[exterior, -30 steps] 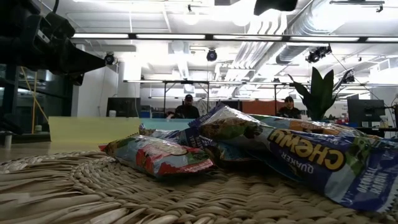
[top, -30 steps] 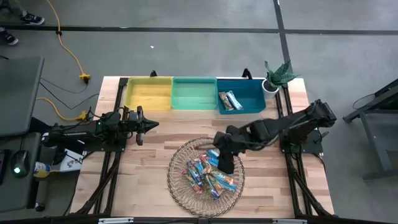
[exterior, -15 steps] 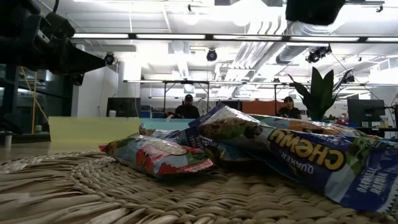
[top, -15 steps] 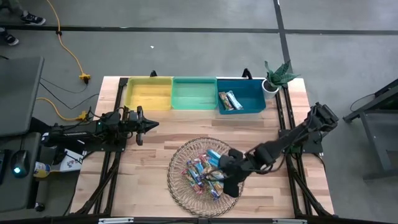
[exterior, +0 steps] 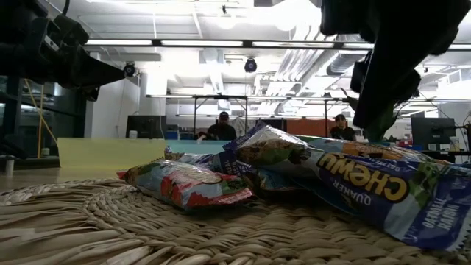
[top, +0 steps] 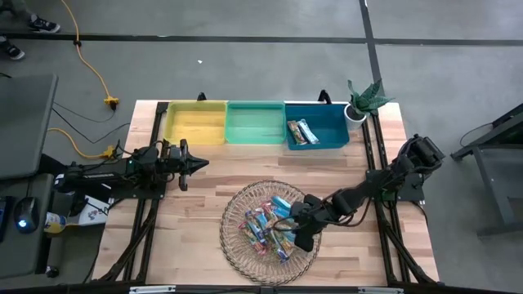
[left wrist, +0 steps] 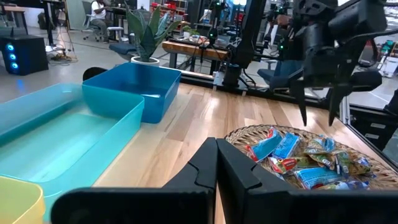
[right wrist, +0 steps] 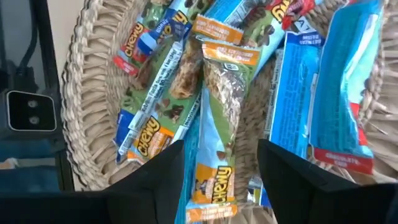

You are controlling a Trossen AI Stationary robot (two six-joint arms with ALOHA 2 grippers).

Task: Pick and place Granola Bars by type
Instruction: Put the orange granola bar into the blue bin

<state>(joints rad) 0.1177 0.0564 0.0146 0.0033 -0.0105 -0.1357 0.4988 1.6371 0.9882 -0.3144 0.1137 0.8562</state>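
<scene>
Your right gripper hangs over the right side of the round woven wicker basket, which sits near the front middle of the wooden table, and its two dark fingers stand apart with nothing between them. In the right wrist view they straddle a tan-orange and blue wrapped granola bar lying lengthwise in the gap, with a green-labelled bar to one side and a light blue wrapped bar to the other. The rest of the shiny-wrapped granola bars lie heaped in the basket, several overlapping. Across the far edge of the table sit three plastic bins side by side: a yellow bin on the left, a green bin in the middle, and a blue bin on the right that already holds two bars. Your left gripper waits over the left side of the table with its fingers pressed together and empty. I judge you are at the picking step, lined up for a grasp but not yet down on the bar. The next move calls for a straight descent so the fingers land on either side of that one bar only; its neighbours lie touching it, so a slight offset could catch two wrappers at once. Once you have it, carry it to the bin that matches its type.
</scene>
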